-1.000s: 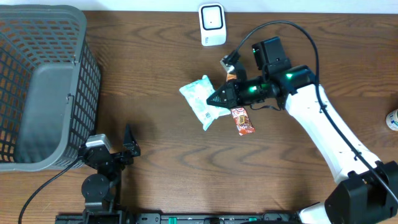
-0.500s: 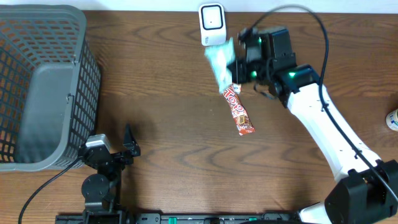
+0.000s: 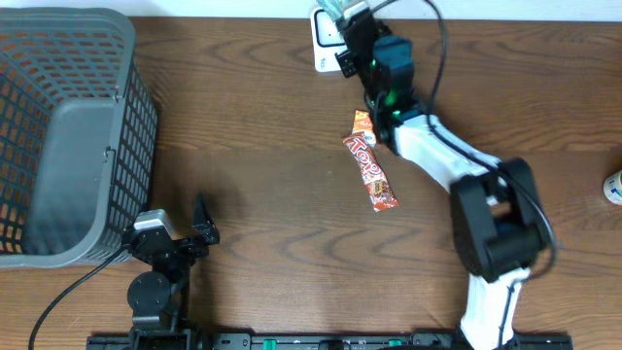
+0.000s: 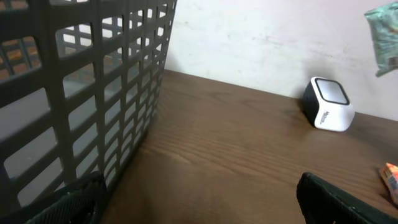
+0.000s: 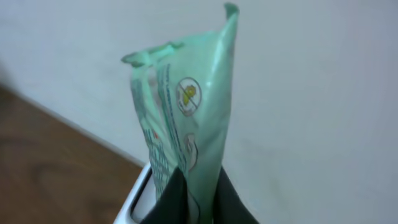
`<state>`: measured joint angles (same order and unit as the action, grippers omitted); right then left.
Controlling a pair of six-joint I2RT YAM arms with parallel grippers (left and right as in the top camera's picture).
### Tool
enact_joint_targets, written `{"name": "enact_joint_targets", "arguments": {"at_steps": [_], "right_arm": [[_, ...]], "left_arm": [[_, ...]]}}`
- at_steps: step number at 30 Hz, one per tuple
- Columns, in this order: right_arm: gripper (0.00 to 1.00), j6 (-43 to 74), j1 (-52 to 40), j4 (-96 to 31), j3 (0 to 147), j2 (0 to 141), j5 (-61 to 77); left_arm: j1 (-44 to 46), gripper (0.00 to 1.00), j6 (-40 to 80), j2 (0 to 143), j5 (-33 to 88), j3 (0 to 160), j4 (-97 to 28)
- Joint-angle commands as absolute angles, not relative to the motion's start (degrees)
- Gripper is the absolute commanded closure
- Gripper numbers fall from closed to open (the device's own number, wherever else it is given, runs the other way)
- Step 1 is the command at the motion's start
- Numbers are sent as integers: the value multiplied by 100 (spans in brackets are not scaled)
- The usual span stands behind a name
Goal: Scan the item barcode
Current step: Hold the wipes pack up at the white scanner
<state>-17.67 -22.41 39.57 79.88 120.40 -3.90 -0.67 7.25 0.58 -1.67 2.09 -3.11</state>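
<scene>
Two pincers show: the left pincer [image 4: 199, 186] sits low with its fingers spread wide apart and nothing between them, the grey basket [image 3: 68, 136] close on its left. The right pincer [image 5: 199, 199] is clamped on the lower edge of a pale green packet [image 5: 186, 112], which stands upright out of its fingers, with the white scanner [image 3: 330, 49] directly beneath them. An orange candy bar [image 3: 372, 173] lies flat on the table [image 3: 262, 243] behind that pincer, just beside its arm.

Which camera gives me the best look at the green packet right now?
Right wrist: the green packet fills the frame, upright, pinched in the right gripper, printing visible. Overhead shows only a sliver at the top edge by the scanner; left wrist catches just its edge at far right.
</scene>
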Motion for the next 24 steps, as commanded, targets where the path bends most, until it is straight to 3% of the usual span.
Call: {"name": "enact_joint_targets", "arguments": {"at_steps": [1, 15, 24], "right_arm": [[99, -2460, -2241, 4427, 8350, 12466, -574], [99, -4987, -2561, 4381, 10350, 14591, -928], [99, -4976, -2829, 3785, 10350, 14344, -1782]], "left_arm": [[-56, 2, 650, 23, -198, 23, -399], [-56, 2, 650, 23, -196, 23, -399], [-56, 2, 650, 23, -196, 23, -399]]}}
